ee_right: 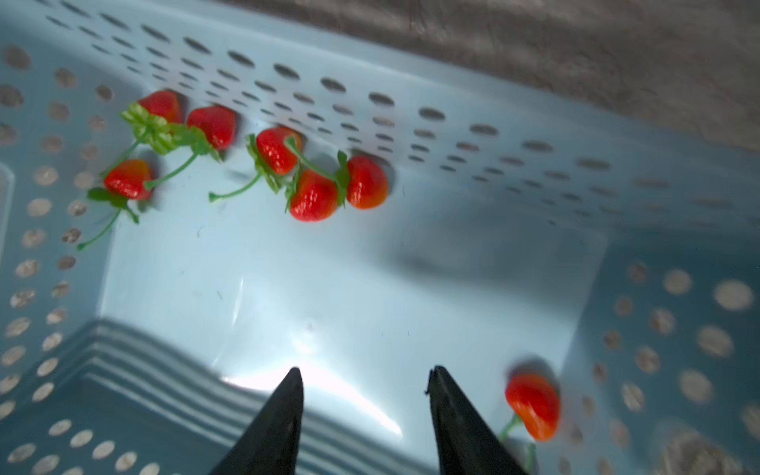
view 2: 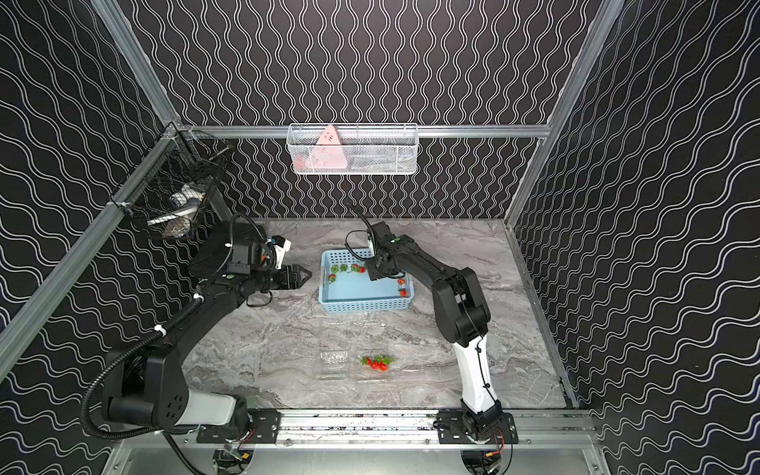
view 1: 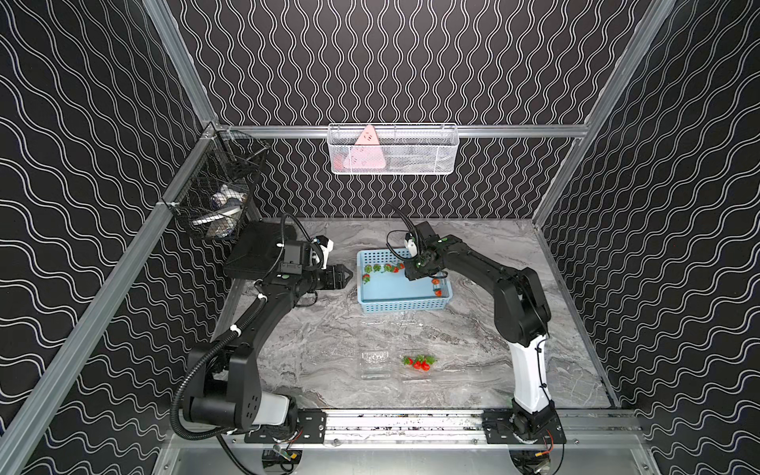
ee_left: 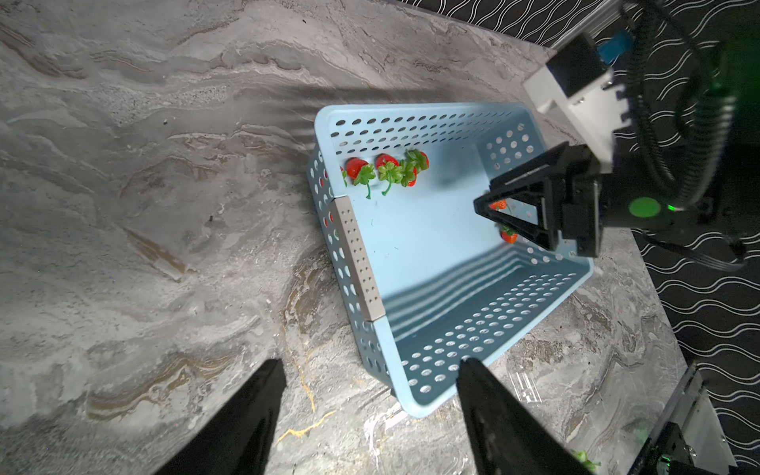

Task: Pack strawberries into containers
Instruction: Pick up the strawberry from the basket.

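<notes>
Several strawberries [ee_right: 314, 197] lie along the far wall of the light-blue basket [view 1: 401, 305], also seen in the left wrist view as strawberries [ee_left: 355, 167]. Two more strawberries [view 1: 436, 286] lie at its right end. My right gripper [ee_right: 364, 374] hangs open inside the basket, nothing between its fingers, and one strawberry [ee_right: 532, 405] lies just beside it. My left gripper [ee_left: 370, 364] is open and empty over the table, left of the basket. Near the front, a clear container [view 1: 417, 372] holds a few strawberries [view 1: 419, 362]. A clear ribbed container [view 1: 373, 362] lies beside it.
Another faint clear plastic piece [view 1: 390, 323] lies just in front of the basket. A white wire basket [view 1: 392, 150] hangs on the back wall and a black one [view 1: 218, 193] at the left corner. The marble table [view 1: 320, 349] ends at a metal rail [view 1: 403, 423].
</notes>
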Robot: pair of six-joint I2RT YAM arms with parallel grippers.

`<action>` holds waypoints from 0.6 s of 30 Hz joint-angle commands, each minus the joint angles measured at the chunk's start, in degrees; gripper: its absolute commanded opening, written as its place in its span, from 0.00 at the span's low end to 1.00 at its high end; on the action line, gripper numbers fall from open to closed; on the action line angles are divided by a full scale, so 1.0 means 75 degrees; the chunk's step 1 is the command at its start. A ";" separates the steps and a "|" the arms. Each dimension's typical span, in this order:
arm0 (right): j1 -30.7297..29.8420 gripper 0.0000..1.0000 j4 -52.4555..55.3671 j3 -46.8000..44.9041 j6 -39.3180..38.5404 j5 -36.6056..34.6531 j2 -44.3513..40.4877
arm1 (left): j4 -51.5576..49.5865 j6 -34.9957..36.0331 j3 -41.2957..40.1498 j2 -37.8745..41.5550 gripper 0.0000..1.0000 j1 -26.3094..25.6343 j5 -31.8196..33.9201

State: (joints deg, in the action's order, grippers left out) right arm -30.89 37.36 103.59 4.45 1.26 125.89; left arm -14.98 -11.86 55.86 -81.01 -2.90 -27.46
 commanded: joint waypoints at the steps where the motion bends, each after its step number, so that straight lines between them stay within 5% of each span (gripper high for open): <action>1: 0.0063 0.51 -0.0292 0.0610 -0.0385 0.0223 0.0521 | 0.0170 -0.0001 0.0006 -0.0073 0.72 -0.0012 -0.0194; 18: 0.0194 0.51 -0.0862 0.1637 -0.0568 0.0393 0.1770 | 0.0076 0.0093 0.0088 -0.0252 0.72 -0.0009 -0.0129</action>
State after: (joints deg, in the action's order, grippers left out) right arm -29.47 33.10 114.98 0.80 3.25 138.61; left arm -15.00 -11.86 55.99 -82.70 -2.98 -28.05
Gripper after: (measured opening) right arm 0.512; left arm 0.717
